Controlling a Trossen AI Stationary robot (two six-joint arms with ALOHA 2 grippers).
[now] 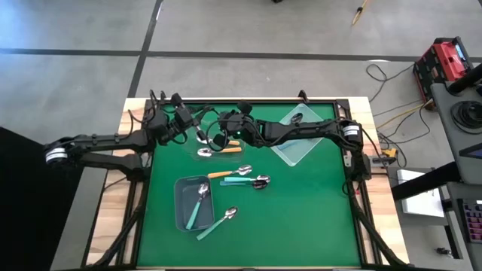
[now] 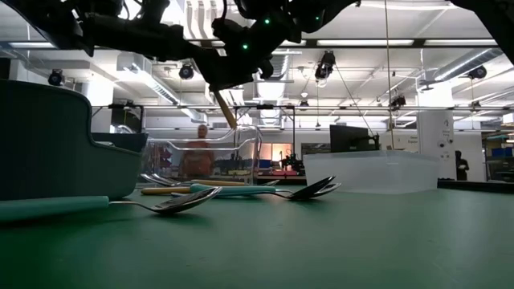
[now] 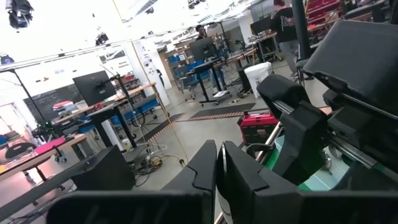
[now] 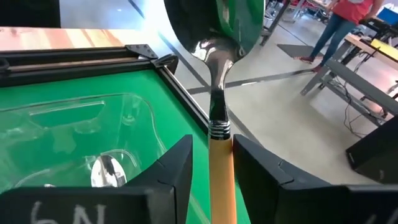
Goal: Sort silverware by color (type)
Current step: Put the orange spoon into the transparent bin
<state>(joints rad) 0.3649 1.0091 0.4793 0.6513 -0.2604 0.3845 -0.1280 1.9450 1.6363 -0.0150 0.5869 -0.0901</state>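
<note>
My right gripper (image 4: pixel 211 163) (image 1: pixel 220 134) hovers over a clear bin (image 4: pixel 74 124) (image 2: pixel 201 156) at the table's far left and is opening around an orange-handled spoon (image 4: pixel 214 68) (image 2: pixel 226 110). Another spoon's bowl (image 4: pixel 102 171) lies inside that bin. My left gripper (image 3: pixel 219 168) (image 1: pixel 184 120) is shut, held in the air close beside the right one, and holds the orange spoon's bowl. Loose spoons lie flat on the green mat: one orange (image 1: pixel 218 151), the others teal (image 1: pixel 242 172) (image 1: pixel 218 223). A teal spoon (image 1: pixel 199 205) lies in the grey bin (image 1: pixel 181 197). My right gripper has loosened around the orange spoon's handle (image 4: pixel 221 155), just behind the metal neck. The fingers lie along the spoon. The shiny bowl (image 4: pixel 217 25) sticks out past the fingertips. The spoon is lifted clear, and in the low view the handle (image 2: pixel 226 110) slants down below the gripper.
A second clear bin (image 1: pixel 301 132) (image 2: pixel 373 170) sits at the far right of the mat. The black table frame (image 4: pixel 149 53) runs just beyond the left clear bin. Both arms crowd the far left-centre. Open green mat (image 1: pixel 301 218) lies toward the near right. People stand in the room behind.
</note>
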